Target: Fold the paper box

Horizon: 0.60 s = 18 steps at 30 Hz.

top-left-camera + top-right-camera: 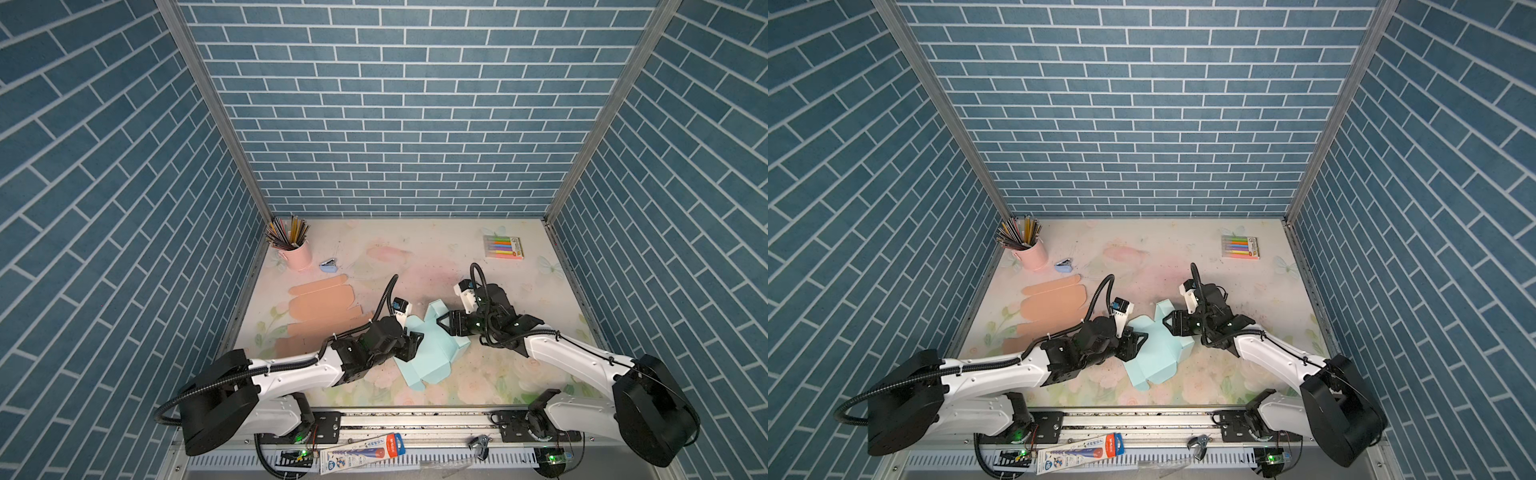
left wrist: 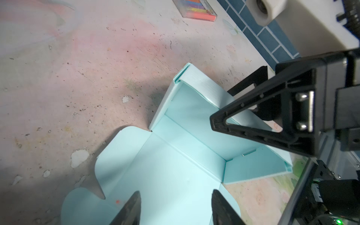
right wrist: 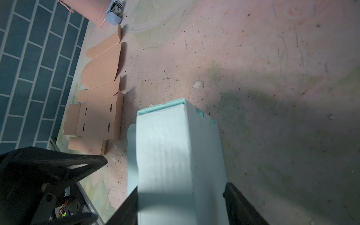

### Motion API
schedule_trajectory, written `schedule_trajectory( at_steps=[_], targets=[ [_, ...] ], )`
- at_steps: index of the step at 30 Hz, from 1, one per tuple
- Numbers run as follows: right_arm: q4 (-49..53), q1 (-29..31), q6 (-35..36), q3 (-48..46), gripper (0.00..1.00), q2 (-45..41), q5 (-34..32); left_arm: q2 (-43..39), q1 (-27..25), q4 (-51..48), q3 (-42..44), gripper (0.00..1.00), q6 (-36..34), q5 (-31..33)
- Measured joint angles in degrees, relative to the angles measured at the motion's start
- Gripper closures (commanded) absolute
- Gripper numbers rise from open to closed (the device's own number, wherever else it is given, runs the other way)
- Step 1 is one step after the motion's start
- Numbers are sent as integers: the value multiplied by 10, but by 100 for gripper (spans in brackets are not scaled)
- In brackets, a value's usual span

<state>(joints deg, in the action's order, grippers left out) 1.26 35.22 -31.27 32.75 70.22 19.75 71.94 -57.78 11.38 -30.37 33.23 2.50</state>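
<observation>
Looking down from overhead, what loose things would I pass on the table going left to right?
In a top view: pink pencil cup → small blue stapler → light blue paper box → marker pack.

Paper box (image 1: pixel 432 353) sits on the surface (image 1: pixel 415 266), front middle, with its raised walls on the right side and its flat flaps toward the front left. Left claw (image 1: pixel 415 347) hangs over the box's left edge. Right claw (image 1: pixel 444 326) is at the box's right wall, with a finger (image 3: pixel 124 210) on either side of it in the right wrist view. Flat cardboard blank (image 1: pixel 320 307) lies left of the box, partly under the left arm. Pencil cup (image 1: pixel 297 253) stands in the rear left corner, stapler (image 1: pixel 329 266) just beside it on the right, both behind the blank. Marker pack (image 1: pixel 503 247) lies rear right, well apart from the box. Packaged pen (image 1: pixel 361 453) lies on the rail in front of the surface.
</observation>
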Motion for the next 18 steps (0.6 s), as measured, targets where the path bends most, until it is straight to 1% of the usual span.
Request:
schedule_trajectory(
  at_steps=[3,4,10,18],
  targets=[
    [-3,-7,0,-8,35,-7,4,-8,11,-26,-5,14,18,-18],
    [-4,-9,-1,-11,36,-9,6,-10,14,-35,-5,12,22,-22],
    [-21,-21,-5,-29,36,-14,17,-16,24,-78,-10,12,35,-36],
    [-43,-43,-16,-46,38,-19,40,-29,48,-79,-10,12,51,-78]
  ],
)
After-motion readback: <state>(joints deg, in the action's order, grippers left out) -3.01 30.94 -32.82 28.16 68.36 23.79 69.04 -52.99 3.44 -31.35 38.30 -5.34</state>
